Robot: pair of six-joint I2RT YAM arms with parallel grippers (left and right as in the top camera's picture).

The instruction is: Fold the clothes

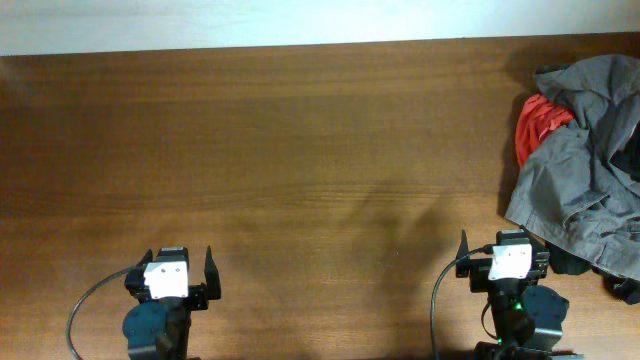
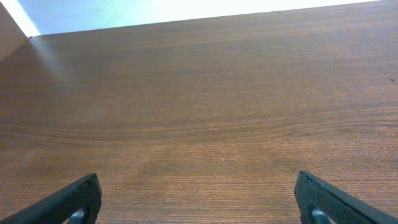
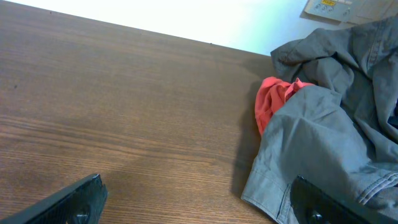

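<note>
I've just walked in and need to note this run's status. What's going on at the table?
Nothing is being handled yet. Both arms sit at the near edge of the table, with the left gripper and right gripper open and empty. The clothes lie unfolded in a heap at the table's right edge: crumpled grey shorts draped over a red garment. The right gripper is close beside the heap.
</note>
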